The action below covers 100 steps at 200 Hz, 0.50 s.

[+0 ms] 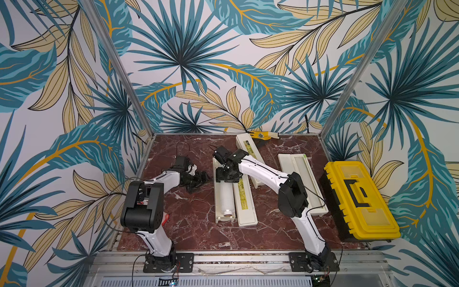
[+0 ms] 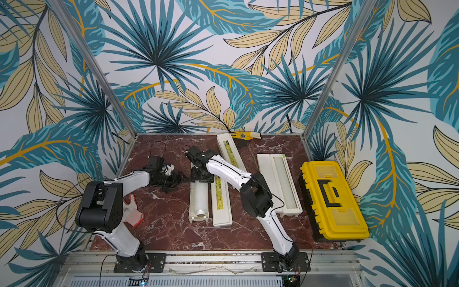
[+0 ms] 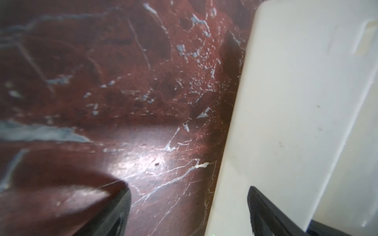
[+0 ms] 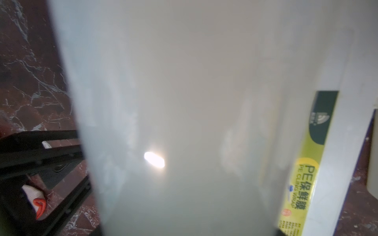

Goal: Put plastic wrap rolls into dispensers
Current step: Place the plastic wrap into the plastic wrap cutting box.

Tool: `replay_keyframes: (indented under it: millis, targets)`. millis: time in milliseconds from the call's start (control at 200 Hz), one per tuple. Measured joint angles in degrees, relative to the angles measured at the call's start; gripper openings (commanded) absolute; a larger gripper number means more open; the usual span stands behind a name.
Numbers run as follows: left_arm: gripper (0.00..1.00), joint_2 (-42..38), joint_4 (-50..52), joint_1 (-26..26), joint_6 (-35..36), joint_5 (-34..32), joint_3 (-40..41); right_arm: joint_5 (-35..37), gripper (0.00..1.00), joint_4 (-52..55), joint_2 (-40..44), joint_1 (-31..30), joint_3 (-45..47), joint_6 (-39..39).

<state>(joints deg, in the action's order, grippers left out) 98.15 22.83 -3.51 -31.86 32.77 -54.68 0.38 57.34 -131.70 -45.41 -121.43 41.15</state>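
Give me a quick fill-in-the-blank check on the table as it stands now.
1. The roll lies inside an open ___.
2. The left gripper has its jaws ___.
3. The toolbox is mostly ___.
4. Seen from the arm bases, the right gripper hangs over the roll's ___ end.
Missing words: dispenser; open; yellow; far.

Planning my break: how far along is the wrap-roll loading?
Done: one plastic wrap roll lies in the middle dispenser, whose lid is open. In hand: the right tool sits over that roll's far end, and the left tool is open beside the dispenser. Left: closing that lid. The back dispenser is shut, and what the right dispenser holds is unclear.
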Motion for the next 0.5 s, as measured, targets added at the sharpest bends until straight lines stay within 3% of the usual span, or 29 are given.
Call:
replay_keyframes:
  millis: [501]
  targets:
    - [0.95,-0.3,2.0,1.1,2.0,3.2,-0.1,0.0,0.38,5.2,-1.8,0.0,-4.9,0.0]
